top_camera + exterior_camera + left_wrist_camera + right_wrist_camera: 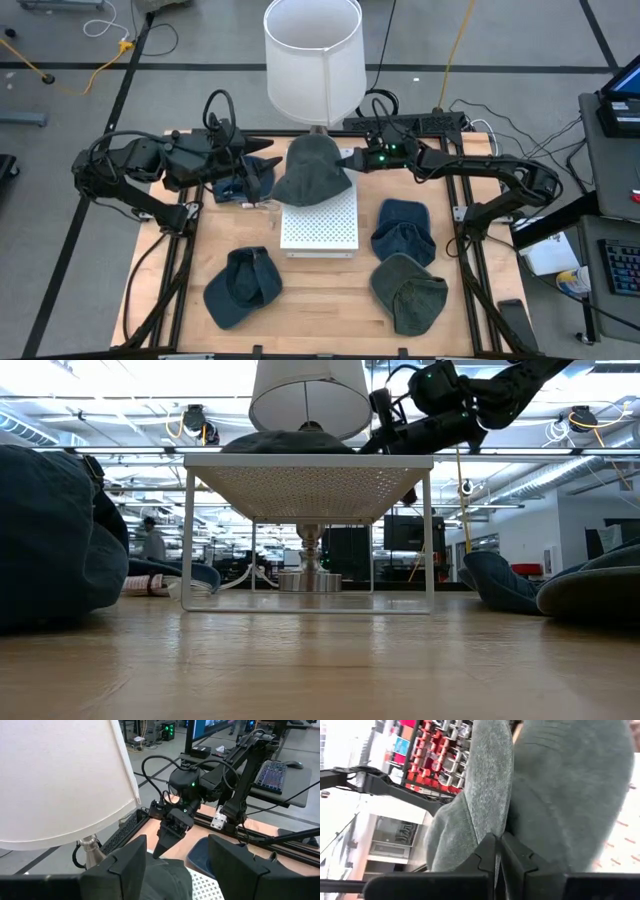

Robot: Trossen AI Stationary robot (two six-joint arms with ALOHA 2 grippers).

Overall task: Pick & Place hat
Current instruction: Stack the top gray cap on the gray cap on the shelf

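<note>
A dark green hat [312, 172] lies on the far end of a white perforated rack [320, 228]; in the low view the hat [285, 442] shows as a low mound on the rack's top [310, 485]. My left gripper [268, 163] is open just left of the hat, and the hat [167, 880] shows low between its fingers. My right gripper [347, 158] is shut at the hat's far right edge, under the lamp shade. My right gripper [499, 839] is shut at the hat's brim edge [495, 805] on its far right side, coming in nearly level from the table's right. Only the fingertips [161, 851] meet it. The hat rests on the rack. Whether cloth lies between the fingers, I cannot tell.
A lamp with a white shade [313, 55] stands right behind the rack, above both grippers. A blue hat [238, 186] lies under my left arm. A blue cap [243, 288], another blue hat [403, 232] and a green hat [410, 292] lie on the near table.
</note>
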